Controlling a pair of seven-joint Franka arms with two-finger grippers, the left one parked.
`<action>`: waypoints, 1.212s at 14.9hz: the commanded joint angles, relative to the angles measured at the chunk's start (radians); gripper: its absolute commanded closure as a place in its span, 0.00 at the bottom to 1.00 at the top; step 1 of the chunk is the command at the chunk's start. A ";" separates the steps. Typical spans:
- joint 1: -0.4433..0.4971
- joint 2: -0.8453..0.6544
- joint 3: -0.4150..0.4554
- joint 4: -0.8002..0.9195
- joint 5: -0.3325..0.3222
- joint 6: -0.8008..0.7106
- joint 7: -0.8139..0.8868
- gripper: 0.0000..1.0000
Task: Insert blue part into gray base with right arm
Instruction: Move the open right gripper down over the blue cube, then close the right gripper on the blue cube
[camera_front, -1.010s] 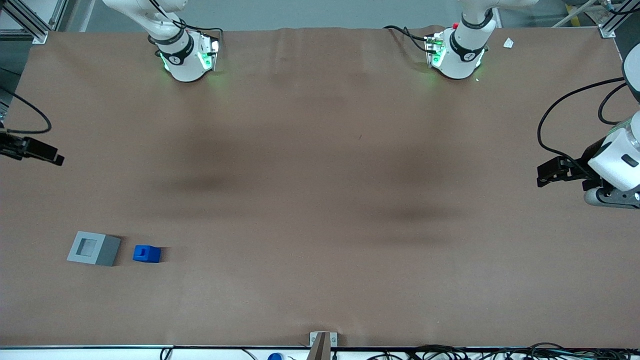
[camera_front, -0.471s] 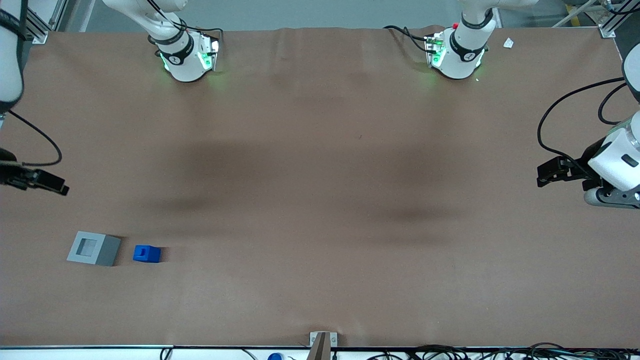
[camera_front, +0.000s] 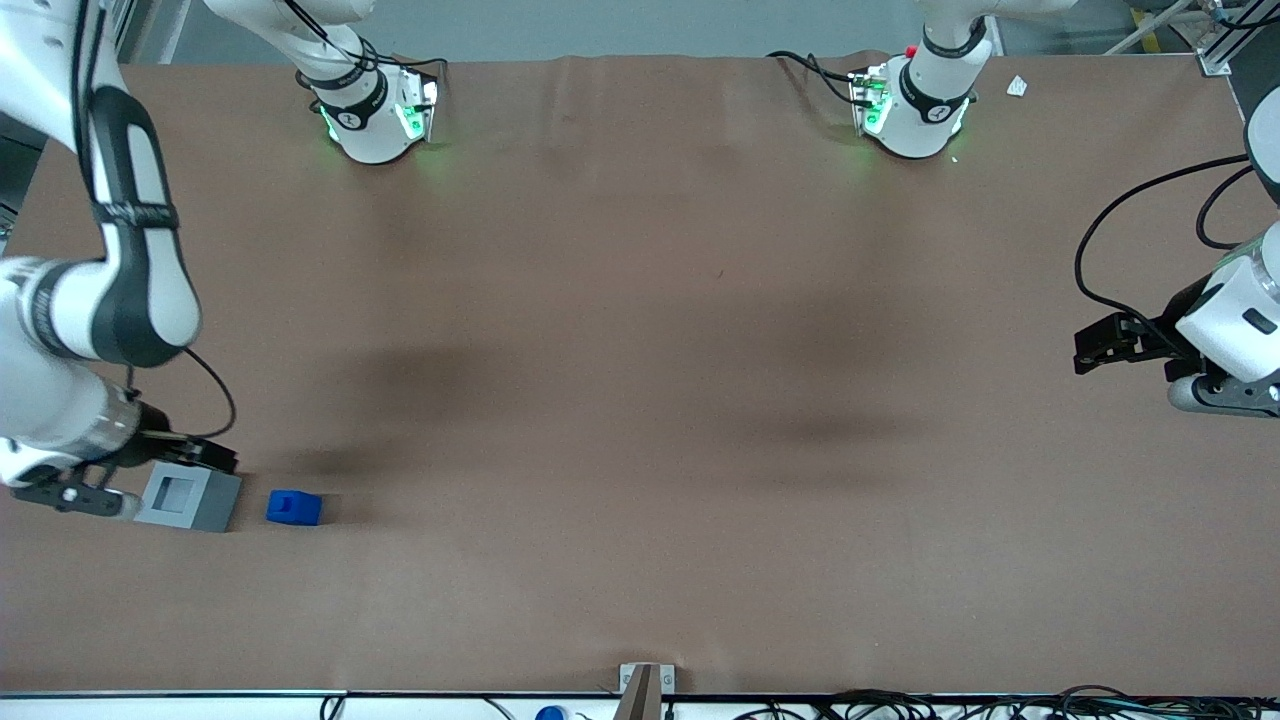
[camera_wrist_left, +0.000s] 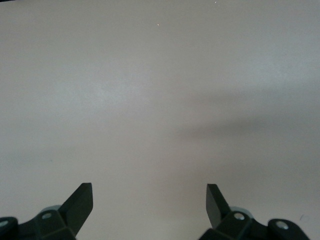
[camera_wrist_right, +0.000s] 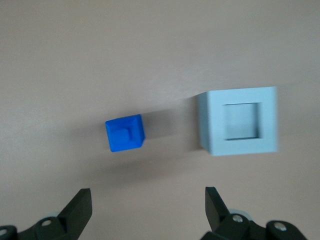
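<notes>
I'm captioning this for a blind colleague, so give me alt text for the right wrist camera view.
The open gripper hangs above a brown table, empty. Below it a small blue part sits beside a larger gray base, apart from it, and the base's square recess is empty.

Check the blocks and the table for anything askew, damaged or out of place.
Nothing stands out. The gray base sits flat with its recess empty and facing up; the blue part rests upright beside it, apart, undamaged. The gripper, fingers open and empty, hovers near the base. The table shows only soft shadows.
</notes>
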 joint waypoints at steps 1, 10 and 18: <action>0.018 0.094 -0.001 0.017 0.048 0.096 0.013 0.00; 0.049 0.212 -0.003 0.018 0.034 0.260 0.007 0.00; 0.041 0.231 -0.003 0.035 -0.024 0.271 -0.154 0.05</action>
